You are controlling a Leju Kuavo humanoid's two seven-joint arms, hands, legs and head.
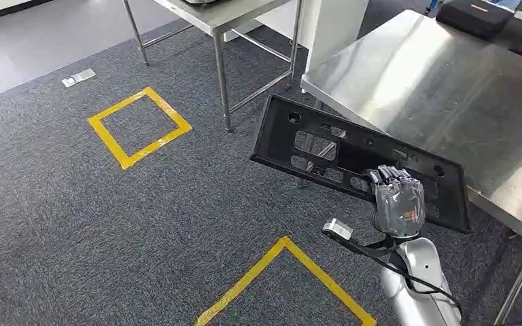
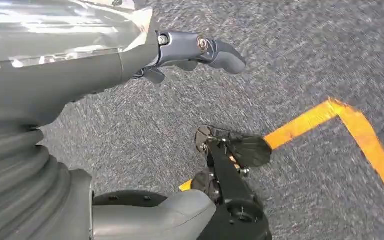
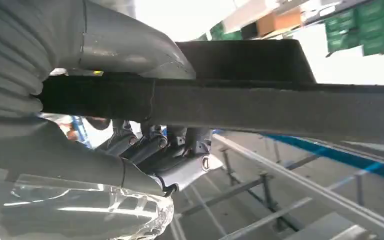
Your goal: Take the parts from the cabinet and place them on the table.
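A long black plastic panel [image 1: 326,146] with several cut-outs hangs in the air, held by my right hand [image 1: 397,197] at its near long edge. The panel's far right end overlaps the front edge of the steel table [image 1: 442,88]. Close up in the right wrist view, the panel's dark edge [image 3: 260,107] runs across the picture, with the thumb [image 3: 130,47] on one side and the fingers [image 3: 155,145] curled around the other. My left hand [image 2: 200,52] hangs over the grey carpet with fingers apart and nothing in it.
A second steel table [image 1: 217,17] on thin legs stands ahead at the middle. Yellow tape squares [image 1: 139,125] mark the grey carpet, one far left and one just in front of me. Dark boxes [image 1: 479,17] lie on the steel table's far right.
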